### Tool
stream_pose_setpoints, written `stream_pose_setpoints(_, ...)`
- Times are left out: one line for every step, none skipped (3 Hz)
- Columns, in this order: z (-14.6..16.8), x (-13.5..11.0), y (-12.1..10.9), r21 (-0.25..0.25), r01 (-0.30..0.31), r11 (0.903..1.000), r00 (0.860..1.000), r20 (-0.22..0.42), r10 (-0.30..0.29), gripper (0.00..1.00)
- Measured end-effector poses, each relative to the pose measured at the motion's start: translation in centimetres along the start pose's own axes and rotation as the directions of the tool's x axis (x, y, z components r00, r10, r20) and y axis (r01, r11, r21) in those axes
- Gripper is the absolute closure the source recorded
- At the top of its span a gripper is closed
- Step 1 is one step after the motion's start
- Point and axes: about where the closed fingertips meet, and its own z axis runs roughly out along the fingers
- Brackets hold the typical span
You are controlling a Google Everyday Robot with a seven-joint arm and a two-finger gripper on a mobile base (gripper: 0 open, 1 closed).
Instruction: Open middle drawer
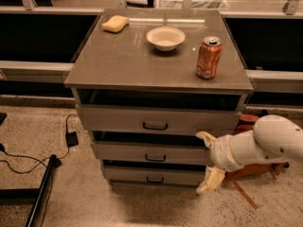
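Observation:
The grey cabinet (128,60) has three stacked drawers. The middle drawer (123,152) is a wide flat grey front with a small dark bar handle (155,158) at its centre. A dark gap shows above its front. It lies below the taller top drawer (113,117) and above the narrow bottom drawer (128,174). My gripper (208,160) is open, with pale fingers spread one above the other. It is in front of the right end of the middle drawer, well right of the handle. My white arm (265,143) reaches in from the right.
On the cabinet top stand an orange soda can (209,57), a white bowl (165,37) and a yellow sponge (115,23). A brown bag (247,123) sits on the floor behind my arm. A cable with an adapter (72,138) and a black pole (42,193) lie at the left.

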Motion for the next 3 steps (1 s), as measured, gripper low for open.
stream_pose_setpoints(-0.1, -0.2, -1.3, 0.019, 0.012, 0.9997, 1.0, 0.005, -0.012, 0.0)
stream_pose_setpoints(2.5, 0.5, -3.2, 0.099, 0.02, 0.9949, 0.998, 0.052, -0.025, 0.0)
stream_pose_setpoints(6.9, 3.8, -4.4, 0.191, 0.039, 0.9809, 0.996, 0.065, -0.053, 0.0)
